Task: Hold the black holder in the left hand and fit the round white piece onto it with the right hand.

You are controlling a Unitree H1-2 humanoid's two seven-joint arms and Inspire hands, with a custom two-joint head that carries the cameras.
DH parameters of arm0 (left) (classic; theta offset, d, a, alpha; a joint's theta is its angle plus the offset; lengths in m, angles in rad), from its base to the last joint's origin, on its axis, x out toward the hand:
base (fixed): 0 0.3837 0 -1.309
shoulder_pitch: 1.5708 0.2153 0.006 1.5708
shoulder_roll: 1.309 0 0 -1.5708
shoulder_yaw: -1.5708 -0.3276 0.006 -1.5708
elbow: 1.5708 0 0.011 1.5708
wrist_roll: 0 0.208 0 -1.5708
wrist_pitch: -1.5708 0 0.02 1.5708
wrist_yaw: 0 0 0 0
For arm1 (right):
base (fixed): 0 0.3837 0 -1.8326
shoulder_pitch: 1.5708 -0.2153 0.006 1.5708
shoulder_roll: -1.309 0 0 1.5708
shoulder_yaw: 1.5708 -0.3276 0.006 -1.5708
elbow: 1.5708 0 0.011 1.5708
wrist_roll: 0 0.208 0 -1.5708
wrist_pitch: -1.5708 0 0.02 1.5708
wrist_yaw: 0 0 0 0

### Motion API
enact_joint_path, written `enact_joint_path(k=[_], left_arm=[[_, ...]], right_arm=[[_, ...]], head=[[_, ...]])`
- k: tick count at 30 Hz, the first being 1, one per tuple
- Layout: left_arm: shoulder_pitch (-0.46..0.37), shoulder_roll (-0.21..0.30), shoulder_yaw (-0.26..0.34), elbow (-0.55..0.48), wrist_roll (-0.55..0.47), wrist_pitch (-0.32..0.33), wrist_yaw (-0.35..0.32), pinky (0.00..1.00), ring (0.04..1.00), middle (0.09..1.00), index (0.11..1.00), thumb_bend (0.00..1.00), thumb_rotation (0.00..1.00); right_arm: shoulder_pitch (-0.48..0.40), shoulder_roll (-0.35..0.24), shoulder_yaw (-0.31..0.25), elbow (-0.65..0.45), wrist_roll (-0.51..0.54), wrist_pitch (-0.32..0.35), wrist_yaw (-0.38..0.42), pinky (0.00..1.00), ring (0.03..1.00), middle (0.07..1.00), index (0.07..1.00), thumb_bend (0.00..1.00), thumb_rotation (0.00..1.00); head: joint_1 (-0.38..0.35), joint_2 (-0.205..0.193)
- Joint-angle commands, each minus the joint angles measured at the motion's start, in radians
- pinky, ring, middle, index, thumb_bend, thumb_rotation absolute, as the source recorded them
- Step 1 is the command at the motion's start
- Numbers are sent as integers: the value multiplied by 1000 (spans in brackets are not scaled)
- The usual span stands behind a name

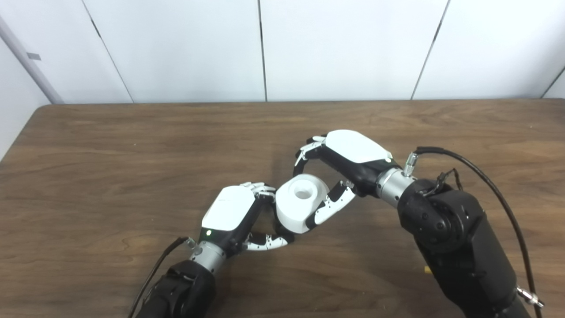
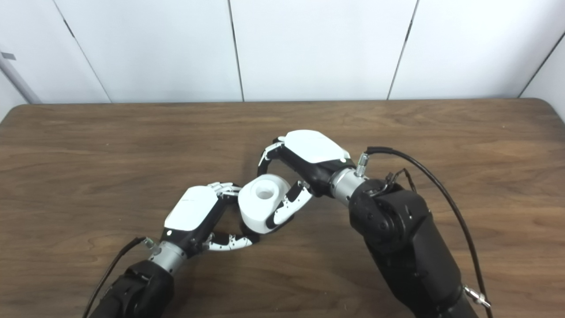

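Observation:
The round white piece point(image 1: 295, 210), a thick cylinder with a hole in its top, sits tilted between my two hands near the table's middle; it also shows in the right eye view point(image 2: 258, 207). My right hand point(image 1: 348, 154) is shut on it, fingers curled behind it and thumb pressed on its front. My left hand point(image 1: 229, 214) is closed at the piece's lower left side, fingers above and thumb below. Only a dark sliver of the black holder point(image 1: 277, 226) shows between the left hand and the white piece; the rest is hidden.
The brown wooden table point(image 1: 132, 154) runs to a white panelled wall at the back. A black cable point(image 1: 485, 176) loops off my right forearm. The table's left edge is near the picture's left side.

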Motion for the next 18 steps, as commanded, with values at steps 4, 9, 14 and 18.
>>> enact_joint_path(k=[4,9,14,18], left_arm=[[24,0,-36,31,6,-6,-60,875,836,763,487,520,48],[23,-2,-35,35,4,-7,-57,874,835,761,487,520,48],[22,-3,-36,40,6,-10,-52,876,835,759,487,520,48],[21,-3,-36,43,6,-13,-48,876,833,756,487,520,48]], right_arm=[[-37,-9,-6,-14,-2,-25,-13,968,936,841,644,1000,354],[-36,-8,-9,-14,-3,-21,-15,969,939,840,651,1000,354],[-39,-6,-13,-18,-7,-9,-5,974,944,851,675,1000,367],[-44,-9,-18,-22,-2,-3,6,982,956,880,731,1000,391]], head=[[0,0],[-1,-1],[2,-4],[3,-3]])
